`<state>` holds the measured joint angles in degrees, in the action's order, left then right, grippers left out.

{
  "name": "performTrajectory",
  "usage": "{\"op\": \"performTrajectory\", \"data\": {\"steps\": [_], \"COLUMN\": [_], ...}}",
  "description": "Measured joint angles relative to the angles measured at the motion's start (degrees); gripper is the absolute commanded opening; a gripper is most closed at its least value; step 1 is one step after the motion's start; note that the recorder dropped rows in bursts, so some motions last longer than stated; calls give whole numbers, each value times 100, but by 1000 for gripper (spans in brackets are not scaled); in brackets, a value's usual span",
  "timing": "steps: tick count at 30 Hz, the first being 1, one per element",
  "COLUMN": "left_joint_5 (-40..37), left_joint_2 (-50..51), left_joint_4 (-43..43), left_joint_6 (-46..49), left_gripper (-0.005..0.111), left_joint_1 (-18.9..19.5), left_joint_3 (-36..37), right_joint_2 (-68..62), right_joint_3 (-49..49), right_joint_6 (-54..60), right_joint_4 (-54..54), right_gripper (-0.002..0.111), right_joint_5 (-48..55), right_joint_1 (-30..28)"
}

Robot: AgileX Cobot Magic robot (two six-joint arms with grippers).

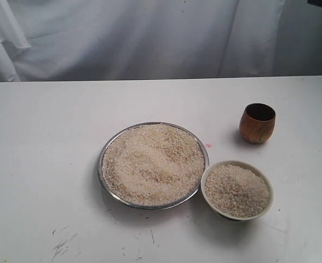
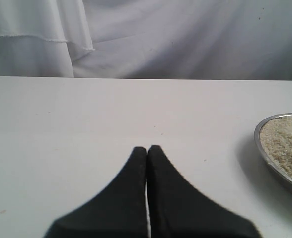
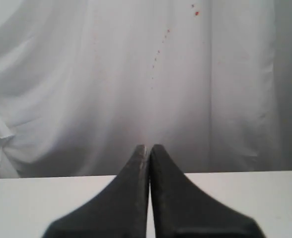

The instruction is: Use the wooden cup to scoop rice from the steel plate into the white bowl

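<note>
The steel plate (image 1: 107, 147) lies mid-table, heaped with rice (image 1: 153, 163). Touching its right front edge stands the white bowl (image 1: 207, 176), also filled with rice (image 1: 236, 189). The wooden cup (image 1: 257, 123) stands upright and empty behind the bowl. Only part of my right gripper shows in the exterior view, at the top right corner. My left gripper (image 2: 147, 148) is shut with nothing in it, well above bare table; the plate's rim (image 2: 257, 141) and some rice (image 2: 286, 141) show at the edge of the left wrist view. My right gripper (image 3: 148, 147) is shut and empty, facing the white curtain.
A white cloth backdrop (image 1: 150, 38) hangs along the table's far edge. The white table (image 1: 40, 164) carries dark scuff marks (image 1: 62, 246) near its front left. A small pink spot (image 1: 208, 146) sits just right of the plate.
</note>
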<state>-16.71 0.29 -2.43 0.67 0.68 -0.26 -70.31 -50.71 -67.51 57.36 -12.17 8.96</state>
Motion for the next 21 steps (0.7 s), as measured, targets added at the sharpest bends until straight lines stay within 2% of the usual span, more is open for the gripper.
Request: {"op": "performTrajectory", "data": {"steps": [6,14,21], "left_joint_5": [0,0,0], "left_joint_2": [0,0,0], "left_joint_4": [0,0,0], "left_joint_6": [0,0,0], "left_gripper": [0,0,0], "left_joint_1": [0,0,0], "left_joint_3": [0,0,0], "right_joint_2": [999,2232,3058], "right_joint_3": [516,904,918], "right_joint_6": [-115,-252,185], "right_joint_4": [3,-36,-36], "right_gripper": [0,0,0], "right_joint_5": [821,903,1118], "right_joint_1": [310,355,355]}}
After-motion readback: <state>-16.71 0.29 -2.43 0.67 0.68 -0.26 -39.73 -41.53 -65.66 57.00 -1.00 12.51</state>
